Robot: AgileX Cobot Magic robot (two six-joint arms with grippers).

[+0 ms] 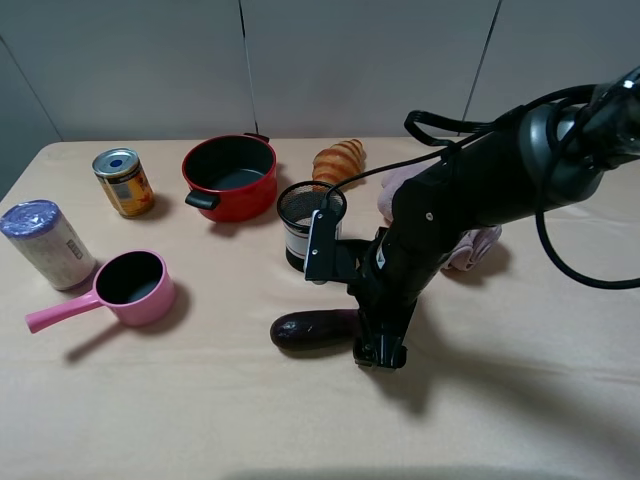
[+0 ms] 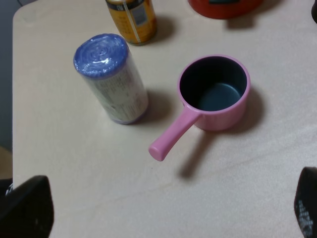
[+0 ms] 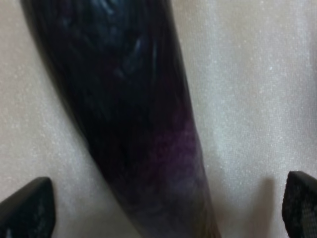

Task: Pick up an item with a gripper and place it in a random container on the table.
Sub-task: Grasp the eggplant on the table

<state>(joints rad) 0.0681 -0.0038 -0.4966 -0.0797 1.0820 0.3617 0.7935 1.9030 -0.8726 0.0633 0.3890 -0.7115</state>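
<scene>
The dark purple eggplant (image 1: 310,330) lies on the beige table (image 1: 200,420), in front of the black wire-mesh cup (image 1: 308,225). My right gripper (image 1: 378,352) is down at the eggplant's right end. In the right wrist view the eggplant (image 3: 133,109) fills the frame, and my right gripper (image 3: 163,208) is open with a fingertip (image 3: 27,208) on each side of it. I cannot tell if they touch it. My left gripper (image 2: 163,208) is open and empty above the table near the pink saucepan. The left arm does not show in the exterior view.
A red pot (image 1: 230,175) and a croissant (image 1: 340,160) stand behind the cup. A pink saucepan (image 1: 135,287) (image 2: 214,94), a yellow can (image 1: 123,182) (image 2: 131,20) and a blue-topped wrapped cylinder (image 1: 45,243) (image 2: 111,79) are at the left. A pink cloth (image 1: 475,245) lies behind the right arm.
</scene>
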